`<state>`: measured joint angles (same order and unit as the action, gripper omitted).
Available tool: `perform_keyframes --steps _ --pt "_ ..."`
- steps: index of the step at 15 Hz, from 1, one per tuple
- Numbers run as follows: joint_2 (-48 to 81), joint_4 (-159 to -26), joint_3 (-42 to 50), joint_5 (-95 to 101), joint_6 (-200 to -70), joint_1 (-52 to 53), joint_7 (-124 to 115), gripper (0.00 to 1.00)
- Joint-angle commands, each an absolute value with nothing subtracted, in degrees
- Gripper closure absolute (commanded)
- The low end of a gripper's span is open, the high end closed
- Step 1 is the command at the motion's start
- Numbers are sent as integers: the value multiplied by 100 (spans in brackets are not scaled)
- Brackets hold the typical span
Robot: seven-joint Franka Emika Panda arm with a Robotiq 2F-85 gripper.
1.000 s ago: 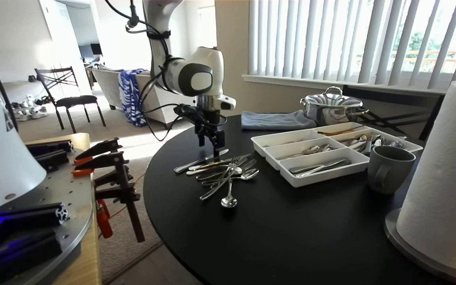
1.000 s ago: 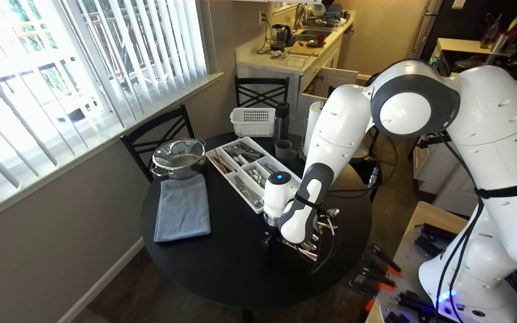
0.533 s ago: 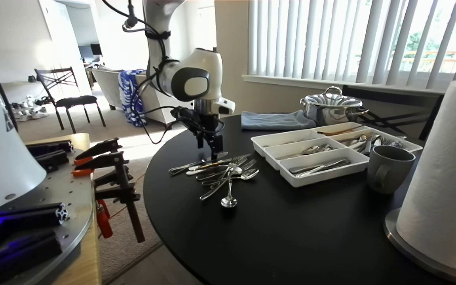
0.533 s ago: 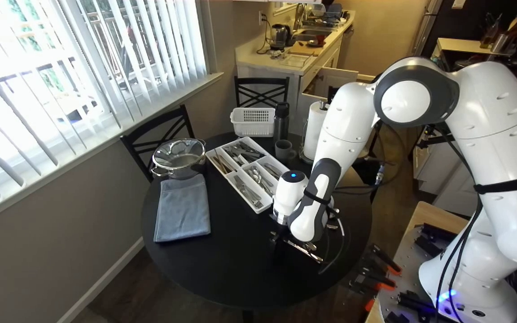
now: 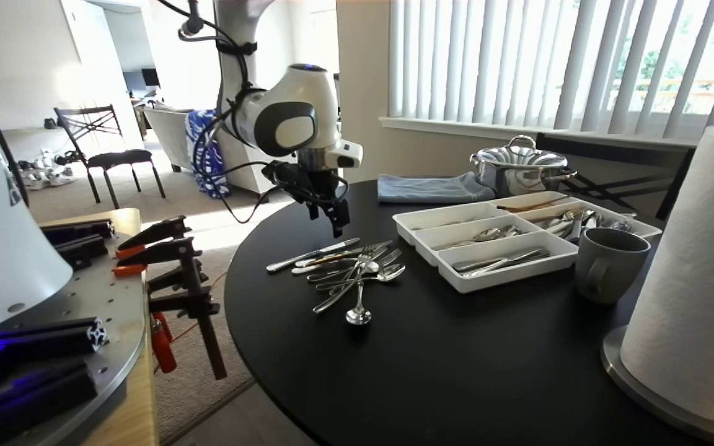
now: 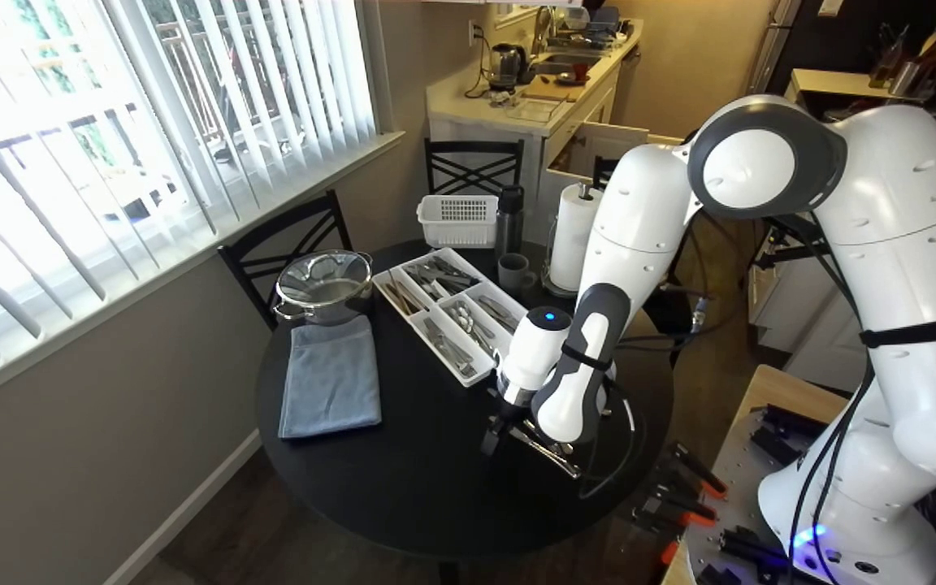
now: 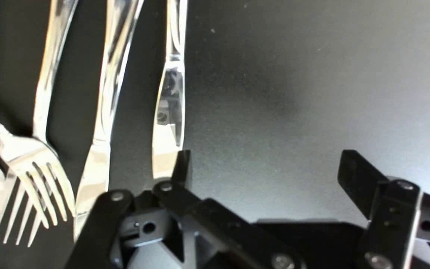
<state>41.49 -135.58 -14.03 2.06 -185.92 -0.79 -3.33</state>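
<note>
From the left of the wrist view, forks (image 7: 22, 147) lie in a pile; the edge cuts off several. Next is a second knife (image 7: 108, 89), its blade partly covered by the gripper (image 7: 267, 168). Then comes the nearest knife (image 7: 169, 101) — its long axis runs almost straight up the view, nearly square to the line between the fingertips. It lies not below the middle of the gap but to its left, the blade end in line with the left finger (image 7: 182, 168); the handle leaves the view at the top, and the tip is hard to make out. Further right, the gripper's fingers are spread wide and have hold of nothing. In an exterior view it hangs above the table (image 5: 456, 371) — seemingly apart from this knife. In an exterior view the arm (image 6: 748, 166) hides most of the pile.
</note>
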Motion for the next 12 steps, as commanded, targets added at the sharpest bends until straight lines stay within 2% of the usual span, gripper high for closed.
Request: perform_keyframes --steps 1,6,12 --pt "3795 -14128 -1631 151 -18642 -377 -272 0" --pt "3676 -14499 -1678 61 -18549 -539 -383 0" --pt "3756 -14320 -1555 14 -18073 -480 -368 0"
